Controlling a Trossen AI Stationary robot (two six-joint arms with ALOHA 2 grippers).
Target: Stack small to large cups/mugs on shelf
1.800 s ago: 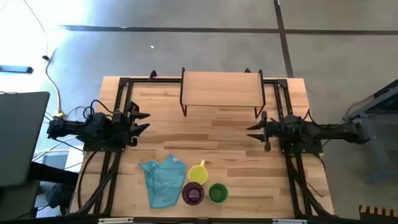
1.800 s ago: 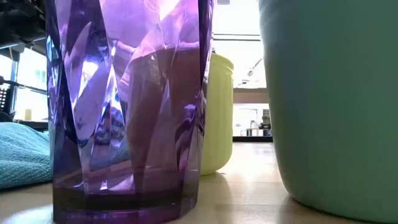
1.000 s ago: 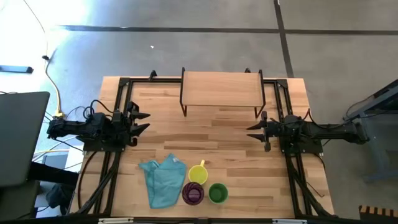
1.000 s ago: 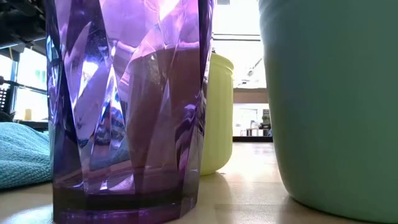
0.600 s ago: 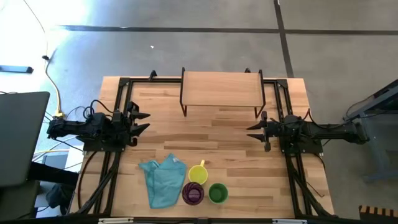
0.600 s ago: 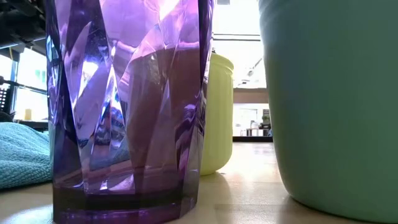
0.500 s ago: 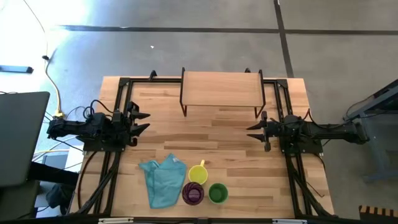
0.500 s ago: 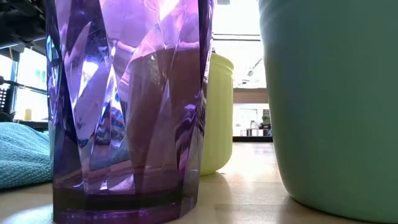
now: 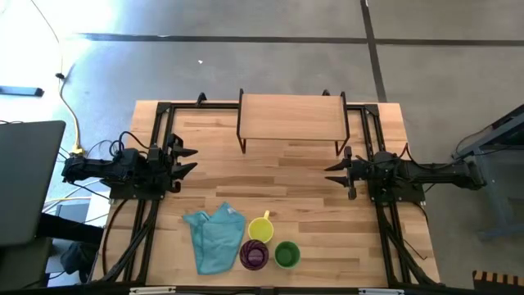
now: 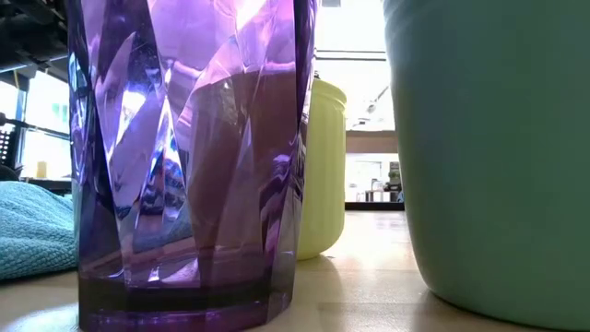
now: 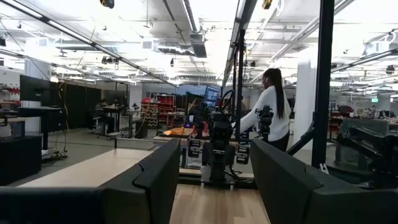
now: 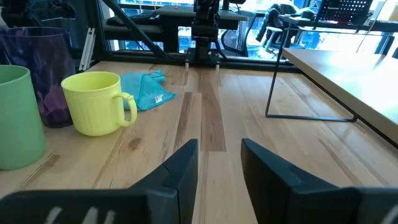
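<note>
Three vessels stand upright on their bases near the table's near edge: the yellow mug [image 9: 260, 227] [image 12: 96, 102] with a handle, the purple tumbler [image 9: 254, 255] [image 10: 189, 157] and the green cup [image 9: 286, 254] [image 10: 493, 148]. The shelf [image 9: 291, 117], a light-wood board on thin dark legs, stands at the far edge. My left gripper [image 9: 187, 161] waits open at the table's left side. My right gripper [image 9: 333, 174] waits open at the right side. Both are far from the cups.
A crumpled teal cloth [image 9: 213, 236] lies left of the cups near the near edge. Dark arm frames run along both table sides. A person [image 11: 270, 109] stands in the room beyond the table. Bare wood lies between the cups and the shelf.
</note>
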